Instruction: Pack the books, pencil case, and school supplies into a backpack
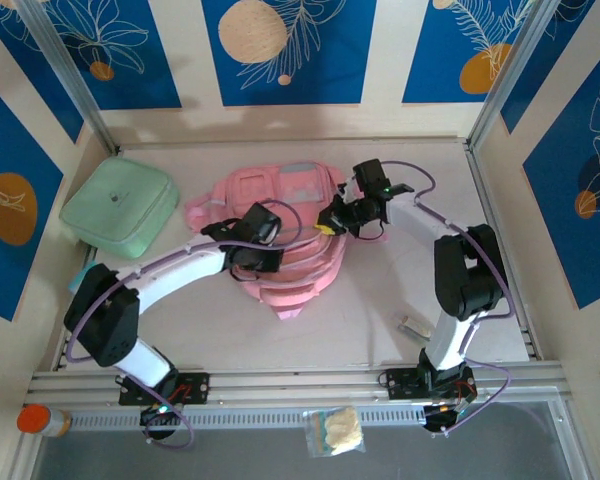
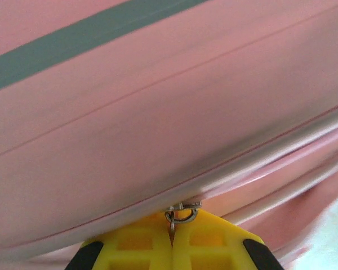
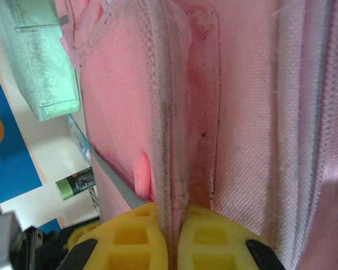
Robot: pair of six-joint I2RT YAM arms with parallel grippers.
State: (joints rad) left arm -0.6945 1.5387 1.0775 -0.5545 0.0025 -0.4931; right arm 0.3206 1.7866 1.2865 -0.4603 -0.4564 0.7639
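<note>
One camera sits high up behind me and looks down on the whole table (image 1: 360, 320). My left wrist camera is very, very near the pink backpack (image 2: 158, 112). My right wrist camera is close too, looking along its side. All three see that backpack.

both arms reach inward, left gripper (image 2: 172, 232) and right gripper (image 3: 172, 220) pinched closed.

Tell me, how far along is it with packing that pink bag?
Done: I cannot tell what is inside the backpack. In hand: the left pincer is shut on a zipper pull, and the right pincer pinches a seam. To do: the mint pouch and a green marker lie outside, likely to pack.
</note>
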